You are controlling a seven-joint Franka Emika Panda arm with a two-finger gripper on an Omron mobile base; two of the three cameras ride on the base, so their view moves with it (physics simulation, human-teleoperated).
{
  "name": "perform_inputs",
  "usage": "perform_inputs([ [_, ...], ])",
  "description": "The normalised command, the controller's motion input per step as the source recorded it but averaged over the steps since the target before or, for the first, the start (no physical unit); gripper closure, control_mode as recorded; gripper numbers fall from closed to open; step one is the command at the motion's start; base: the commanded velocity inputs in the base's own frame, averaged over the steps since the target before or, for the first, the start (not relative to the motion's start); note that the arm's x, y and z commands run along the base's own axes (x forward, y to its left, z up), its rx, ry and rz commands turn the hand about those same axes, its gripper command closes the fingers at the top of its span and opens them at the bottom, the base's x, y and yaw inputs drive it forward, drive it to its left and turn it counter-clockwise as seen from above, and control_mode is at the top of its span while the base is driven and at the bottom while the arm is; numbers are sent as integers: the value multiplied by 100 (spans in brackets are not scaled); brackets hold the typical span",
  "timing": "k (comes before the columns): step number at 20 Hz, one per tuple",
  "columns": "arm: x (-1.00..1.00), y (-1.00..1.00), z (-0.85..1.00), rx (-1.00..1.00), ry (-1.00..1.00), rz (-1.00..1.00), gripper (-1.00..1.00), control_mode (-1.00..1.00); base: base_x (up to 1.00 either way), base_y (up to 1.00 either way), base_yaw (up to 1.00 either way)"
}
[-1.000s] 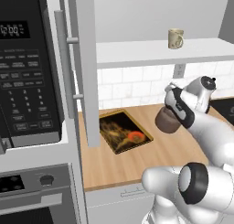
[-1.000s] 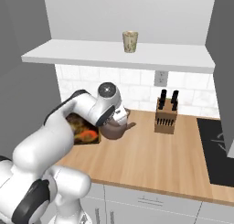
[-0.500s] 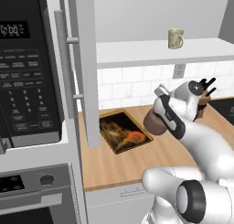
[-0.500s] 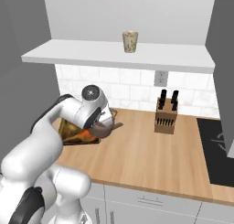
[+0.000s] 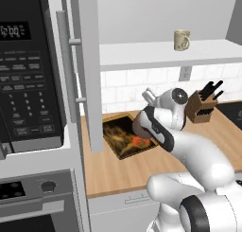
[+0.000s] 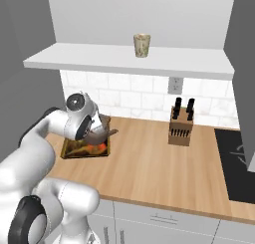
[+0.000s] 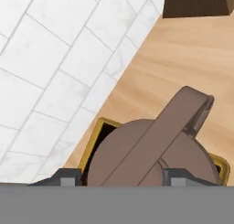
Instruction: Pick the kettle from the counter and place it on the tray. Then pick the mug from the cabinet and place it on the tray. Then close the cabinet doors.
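Observation:
The brownish-grey kettle [image 5: 140,127] hangs low over the right part of the dark tray [image 5: 120,137], by its orange-red spot; whether it touches the tray I cannot tell. My gripper [image 7: 123,176] is shut on the kettle's arched handle [image 7: 157,138], a fingertip on each side. From the right, the kettle [image 6: 103,128] points its spout toward the knife block, over the tray [image 6: 82,150]. The cream mug [image 5: 181,39] stands on the open cabinet's pale shelf [image 5: 156,54]; in the right base view the mug [image 6: 142,45] sits mid-shelf.
An open grey cabinet door [image 5: 88,70] with a silver bar handle juts out just left of the tray. The black microwave [image 5: 28,70] lies further left. A knife block [image 6: 181,124] stands on the wooden counter [image 6: 149,163], a dark cooktop [image 6: 236,163] at far right.
My arm has swung left with the kettle, from above the bare counter near the knife block to over the tray. The mug and doors have not moved.

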Motion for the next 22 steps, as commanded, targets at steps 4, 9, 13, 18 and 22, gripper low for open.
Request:
perform_inputs([
  [4, 37, 57, 0, 0, -13, -6, 100, -100, 0, 0, 0],
  [9, 19, 59, -3, 0, -1, -3, 100, -100, 0, 0, 0],
  [13, 31, 47, 0, 0, 0, -3, 100, -100, 0, 0, 0],
  [18, 31, 36, 0, 0, 0, -2, 100, -100, 0, 0, 0],
  [22, 29, 18, -7, 0, 0, -2, 100, -100, 0, 0, 0],
])
